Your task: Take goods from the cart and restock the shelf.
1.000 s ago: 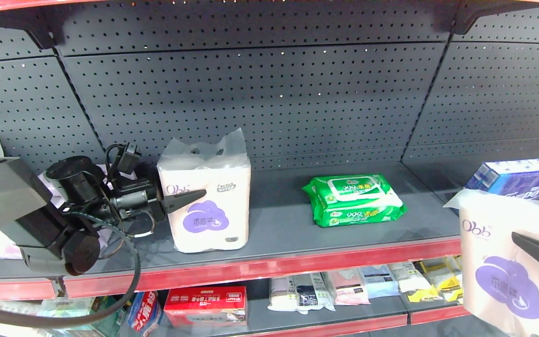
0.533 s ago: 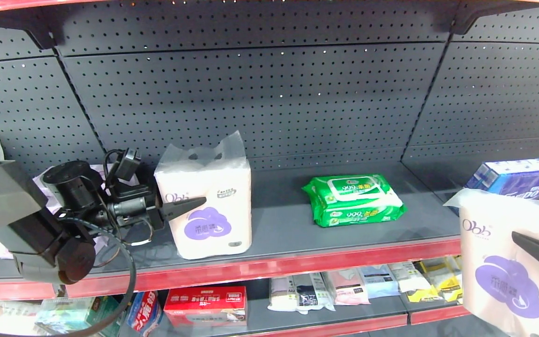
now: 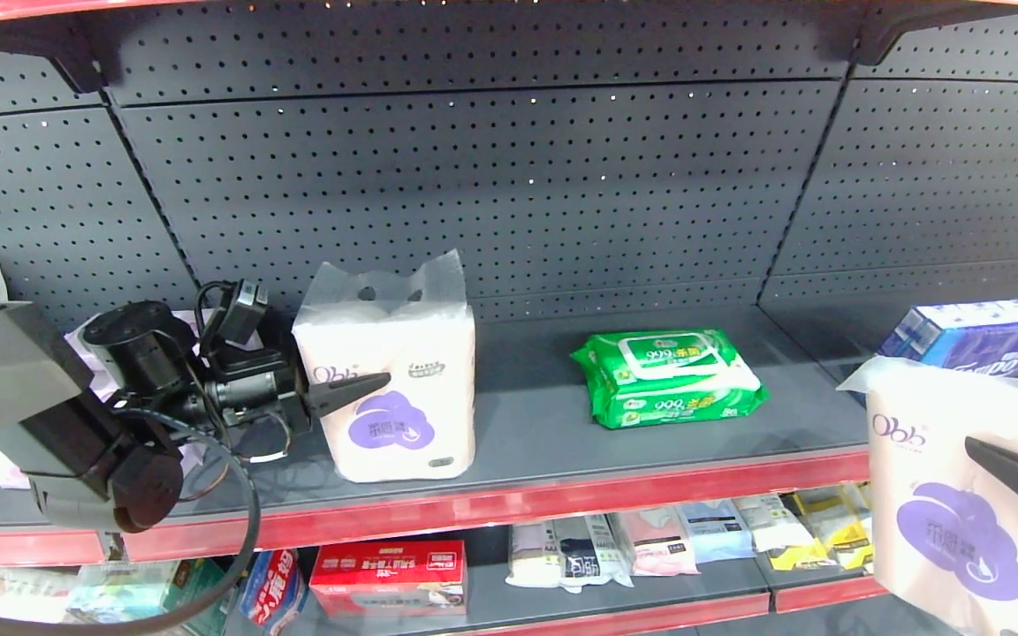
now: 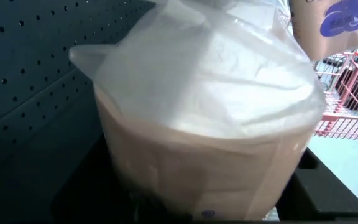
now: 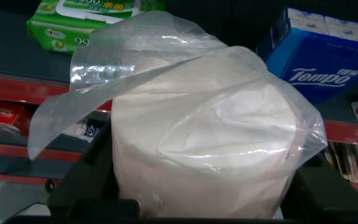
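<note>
Nudged back, tissue pk clamped in L claw (R claw grips 2nd pk).

Dark grey shelf with red front lip carrying goods. Mid-deck, green wipes pack lying flat. Well left of it, toilet-roll pack standing upright. Right of it, blue tissue box lying in adjoining bay.
</note>
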Tool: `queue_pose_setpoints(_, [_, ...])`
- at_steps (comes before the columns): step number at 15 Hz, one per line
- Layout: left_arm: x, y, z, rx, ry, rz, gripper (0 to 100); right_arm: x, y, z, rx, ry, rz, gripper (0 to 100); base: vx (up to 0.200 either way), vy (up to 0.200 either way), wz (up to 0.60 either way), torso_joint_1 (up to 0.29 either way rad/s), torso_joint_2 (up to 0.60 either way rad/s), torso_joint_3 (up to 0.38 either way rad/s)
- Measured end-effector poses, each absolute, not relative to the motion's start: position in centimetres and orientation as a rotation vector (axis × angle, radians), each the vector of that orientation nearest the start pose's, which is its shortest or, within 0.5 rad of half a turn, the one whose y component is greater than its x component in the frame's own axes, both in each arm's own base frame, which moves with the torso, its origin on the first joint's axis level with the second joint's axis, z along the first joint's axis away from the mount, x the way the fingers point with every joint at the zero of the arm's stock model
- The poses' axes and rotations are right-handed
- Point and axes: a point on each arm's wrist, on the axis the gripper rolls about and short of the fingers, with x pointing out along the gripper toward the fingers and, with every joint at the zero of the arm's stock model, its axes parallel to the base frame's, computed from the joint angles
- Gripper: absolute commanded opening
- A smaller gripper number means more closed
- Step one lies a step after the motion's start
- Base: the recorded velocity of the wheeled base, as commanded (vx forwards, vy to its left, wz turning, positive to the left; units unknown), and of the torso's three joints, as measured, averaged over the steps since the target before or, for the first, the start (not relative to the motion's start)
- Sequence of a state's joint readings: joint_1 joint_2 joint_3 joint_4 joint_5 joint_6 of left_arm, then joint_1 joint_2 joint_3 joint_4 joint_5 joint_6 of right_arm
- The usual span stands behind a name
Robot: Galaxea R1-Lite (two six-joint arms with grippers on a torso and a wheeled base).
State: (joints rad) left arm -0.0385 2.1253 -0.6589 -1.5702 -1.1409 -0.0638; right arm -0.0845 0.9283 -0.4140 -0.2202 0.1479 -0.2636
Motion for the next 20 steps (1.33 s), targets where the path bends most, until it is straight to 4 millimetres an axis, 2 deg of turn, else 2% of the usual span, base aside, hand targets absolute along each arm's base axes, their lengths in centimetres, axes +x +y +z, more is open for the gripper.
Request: queue_pose_setpoints(20, [33.48, -3.43, 9.69, 0.022, -0.063, -1.152, 0, 10.87, -0.59, 18.91, -0.227, 0.291, 0.101, 0, 0.000, 0.000, 0.00, 0.000, 0.00, 0.000])
